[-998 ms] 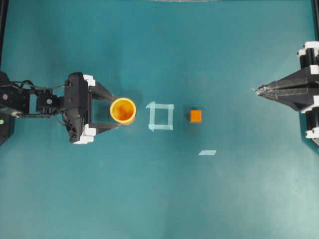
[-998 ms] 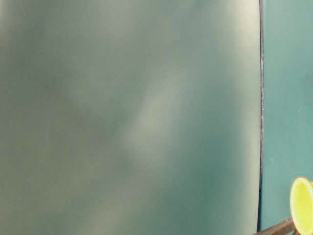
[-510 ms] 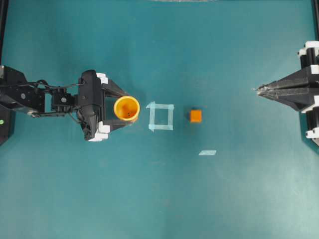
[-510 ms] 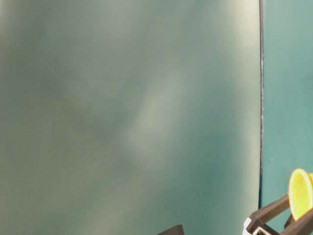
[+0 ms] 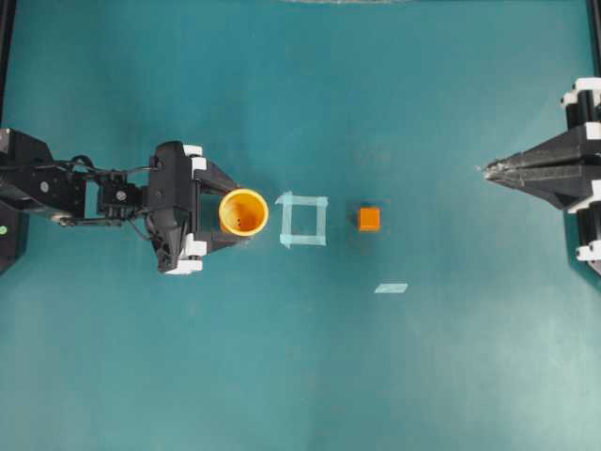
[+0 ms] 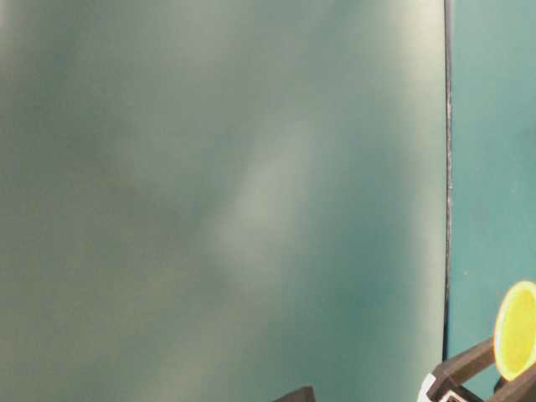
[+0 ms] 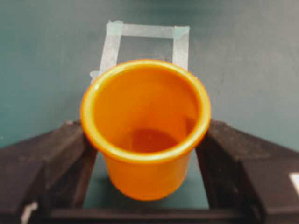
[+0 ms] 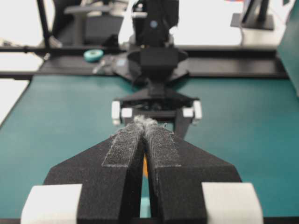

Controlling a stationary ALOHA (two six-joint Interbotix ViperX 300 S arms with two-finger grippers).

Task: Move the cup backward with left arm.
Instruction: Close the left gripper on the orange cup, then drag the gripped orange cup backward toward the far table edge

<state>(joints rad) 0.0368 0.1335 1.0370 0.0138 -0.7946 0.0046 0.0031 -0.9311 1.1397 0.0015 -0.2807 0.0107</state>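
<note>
**Operator:** Since a second ago my left tool (image 5: pixel 237 213) has been sliding toward the middle of the desk (image 5: pixel 300 376), and its fingers, which were flanking the cup (image 5: pixel 244 211) with room to spare, are drawing in around it. The cup itself has shifted slightly toward the tape square (image 5: pixel 303 219).

**Observer:** What is the cup looking like?

**Operator:** It is standing upright, small, round, orange, with a thicker rolled rim, and it is showing nothing inside. In the wrist view it is sitting between both black fingers (image 7: pixel 46 158), which are pressing close at its sides; I am not able to tell whether they are truly clamping yet.

**Observer:** Anything crowding it?

**Operator:** The pale tape square is lying just beyond it, then a small orange cube (image 5: pixel 369 219) and a loose tape strip (image 5: pixel 391 287). My right tool (image 5: pixel 488 171) is sitting well apart, fingers pressed together, just as before.
</note>
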